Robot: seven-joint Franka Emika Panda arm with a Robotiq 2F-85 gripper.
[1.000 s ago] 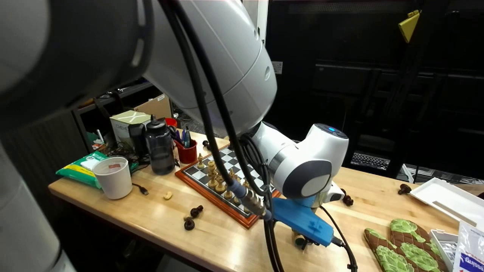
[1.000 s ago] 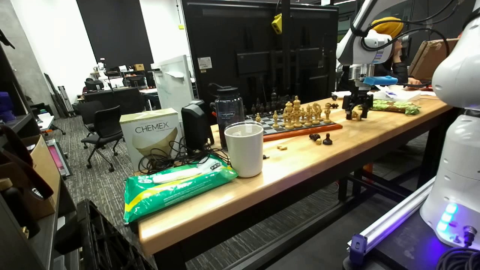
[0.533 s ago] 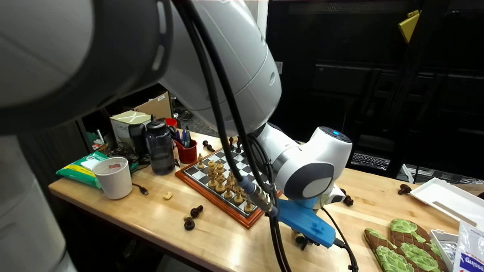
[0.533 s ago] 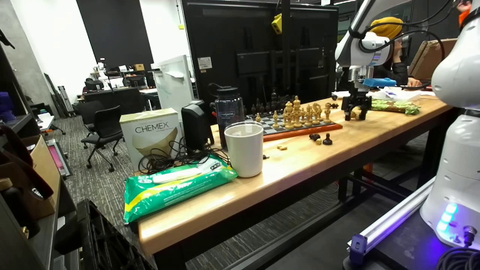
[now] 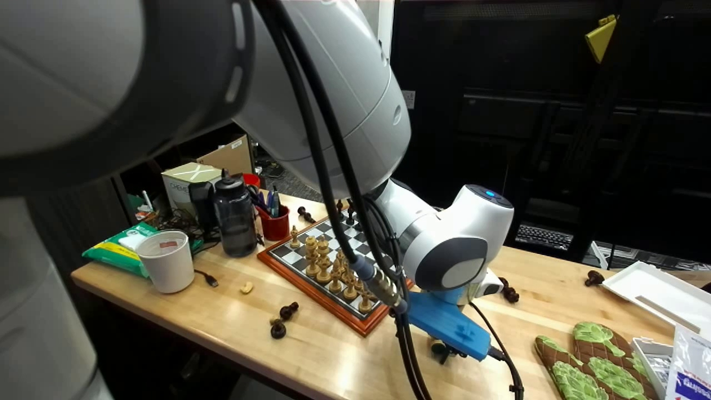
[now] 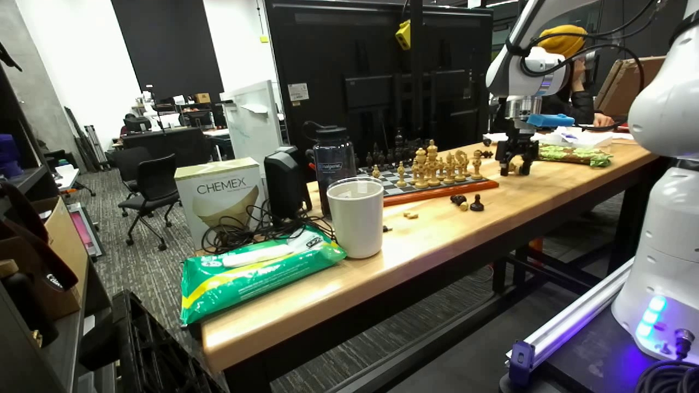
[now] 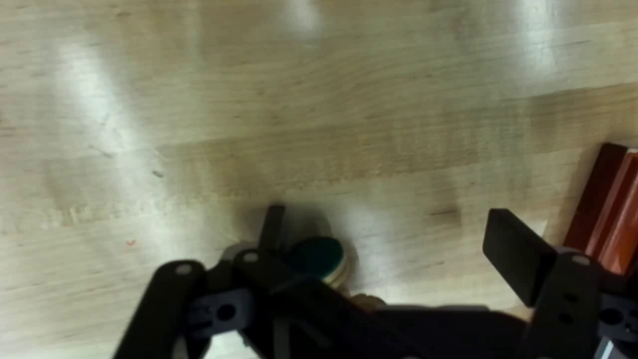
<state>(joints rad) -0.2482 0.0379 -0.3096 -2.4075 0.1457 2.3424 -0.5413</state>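
Wrist view: a light chess piece (image 7: 319,257) lies tipped over on the wooden table (image 7: 349,99), its green base exposed and most of its body hidden behind the gripper (image 7: 391,232). Jaws observed wide apart. The piece is just beside one finger, which covers part of it; contact between the two cannot be confirmed. The opposite finger (image 7: 518,254) stands well apart from the piece, on the side toward the red-brown rim of the chessboard (image 7: 610,219).

In both exterior views the gripper is located low over the table, between the chessboard and a brown quilted fabric piece (image 5: 602,361) with a green leaf print. Light chess pieces (image 6: 431,169) stand upright on the board, dark chess pieces (image 6: 398,147) behind them. On the table in front of the board, in an exterior view, a dark pawn (image 6: 477,204) is upright, with a fallen dark piece (image 6: 457,200) near it. A small pale item (image 5: 246,287) lies farther along, toward a white cup (image 5: 166,261).

Past the board's end: a dark water bottle (image 5: 234,222), a red pen holder (image 5: 275,226), a green packet (image 6: 262,273) and a Chemex box (image 6: 221,199). Beyond the fabric: a white tray (image 5: 655,283).
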